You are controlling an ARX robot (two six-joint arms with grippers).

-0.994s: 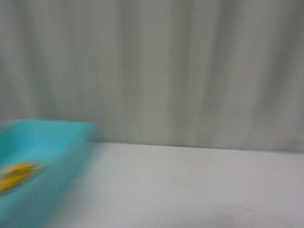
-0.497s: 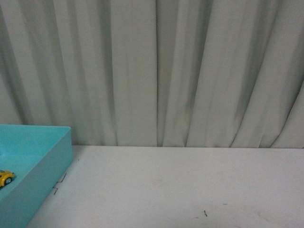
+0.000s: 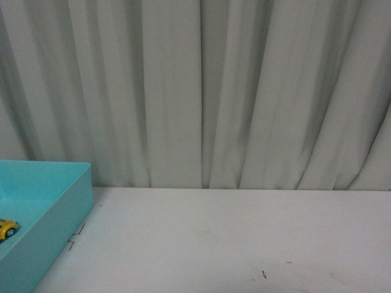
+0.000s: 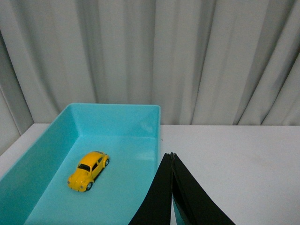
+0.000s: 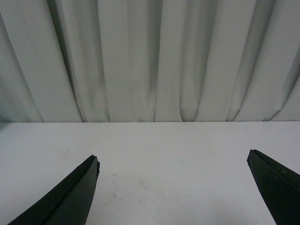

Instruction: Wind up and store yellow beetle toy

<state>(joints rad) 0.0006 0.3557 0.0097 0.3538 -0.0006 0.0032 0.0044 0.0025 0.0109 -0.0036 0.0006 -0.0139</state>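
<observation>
beetle: yellow beetle toy [image 4: 88,170] sits on its wheels on the floor of the teal bin [image 4: 42,154], roughly mid-floor, clear of all walls; nothing touching it.
bin: open-top, on the white surface [image 3: 232,238], at its left end as the front view shows it; curtain [image 3: 201,91] behind.
left gripper [image 4: 171,157]: jaws pressed together, holding nothing, just outside the bin's near-right wall, raised above the rim.
right gripper [image 5: 173,161]: jaws spread wide, empty, over bare surface well away from the bin.
status: toy looks stored; both arms appear parked clear so the bin is unobstructed.
</observation>
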